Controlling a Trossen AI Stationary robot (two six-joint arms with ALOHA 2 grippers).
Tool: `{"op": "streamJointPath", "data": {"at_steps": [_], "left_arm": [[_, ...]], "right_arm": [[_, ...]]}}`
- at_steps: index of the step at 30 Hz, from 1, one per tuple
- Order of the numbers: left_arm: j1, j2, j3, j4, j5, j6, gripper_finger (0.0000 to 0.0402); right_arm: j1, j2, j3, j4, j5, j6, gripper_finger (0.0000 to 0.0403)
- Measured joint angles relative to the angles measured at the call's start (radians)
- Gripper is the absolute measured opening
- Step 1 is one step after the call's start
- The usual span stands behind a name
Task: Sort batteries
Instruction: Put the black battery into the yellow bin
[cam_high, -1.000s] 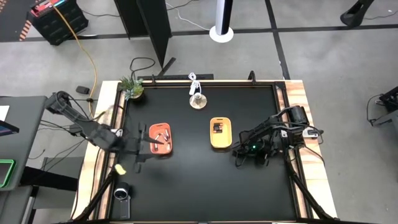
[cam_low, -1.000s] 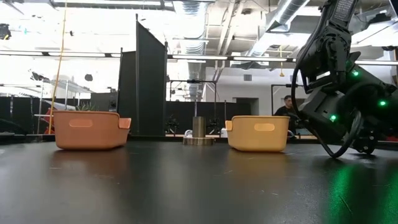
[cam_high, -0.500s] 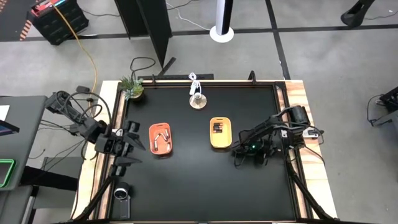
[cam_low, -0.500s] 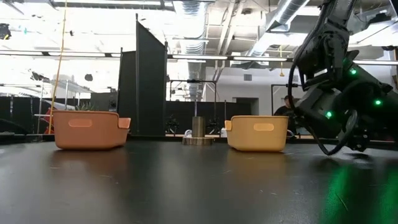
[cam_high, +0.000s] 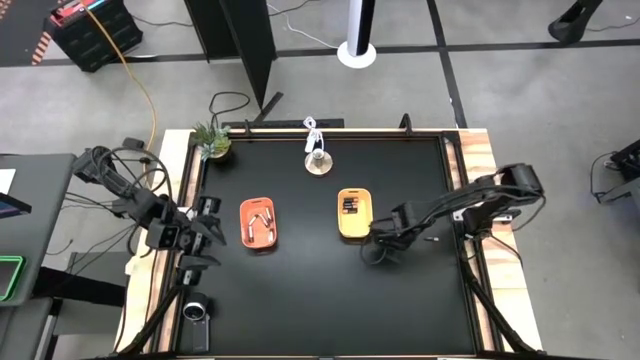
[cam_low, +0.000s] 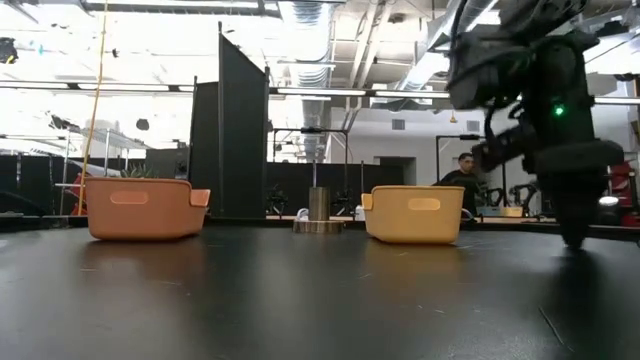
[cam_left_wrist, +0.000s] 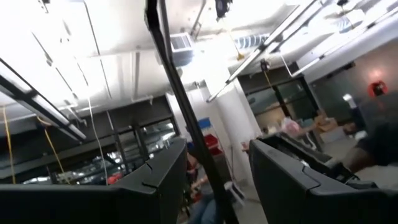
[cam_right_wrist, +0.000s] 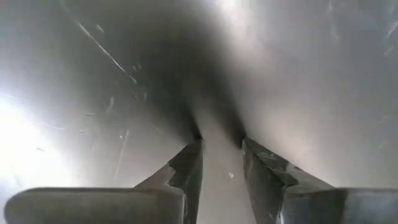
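Whitish batteries (cam_high: 261, 221) lie in the orange tray (cam_high: 245, 232). Dark batteries (cam_high: 350, 206) lie in the yellow tray (cam_high: 354, 230). Both trays stand on the black table; the low view shows the orange tray (cam_low: 140, 208) and the yellow tray (cam_low: 415, 213), whose walls hide the cells. My right gripper (cam_high: 372, 254) points down just near and right of the yellow tray; its narrowly open fingers (cam_right_wrist: 221, 143) hold nothing. My left gripper (cam_high: 207, 235) is at the table's left edge, left of the orange tray, open (cam_left_wrist: 217, 146) and tipped up toward the ceiling. My right gripper comes from above with its fingertips (cam_right_wrist: 194, 152) down at the bare tabletop (cam_right_wrist: 124, 93). Whether they touch the surface, I cannot tell. No battery lies between them.
A small plant (cam_high: 212, 143) stands at the far left corner and a round metal stand (cam_high: 318, 162) at the far middle. A round dark object (cam_high: 195, 312) sits at the near left edge. Bare tabletop (cam_high: 320, 300) lies on the near side. A person (cam_low: 462, 172) shows in the room behind.
My left gripper has drawn back from over the orange tray toward the table's left edge and tipped upward. My right arm has unfolded from its place near the right edge, and its gripper has swung toward the yellow tray and down to the tabletop.
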Motion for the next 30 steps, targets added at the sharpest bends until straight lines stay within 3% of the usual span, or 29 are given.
{"op": "streamJointPath", "data": {"at_steps": [7, 14, 20, 30], "left_arm": [[0.000, 0.000, 0.000, 0.090, 0.003, -0.001, 0.0169], [0.000, -0.011, 0.000, 0.089, 0.015, -0.001, 0.0169], [0.000, -0.012, 0.000, 0.078, 0.011, 0.011, 0.0169], [0.000, -0.012, 0.000, 0.040, -0.022, 0.032, 0.0169]], "right_arm": [[0.015, -0.049, -0.031, -0.025, -0.003, 0.014, 0.0137], [0.058, -0.078, -0.058, -0.039, 0.024, 0.083, 0.0173], [0.132, -0.159, -0.058, -0.216, 0.077, 0.244, 0.0201], [0.227, -0.166, -0.060, -0.442, 0.110, 0.533, 0.0188]]}}
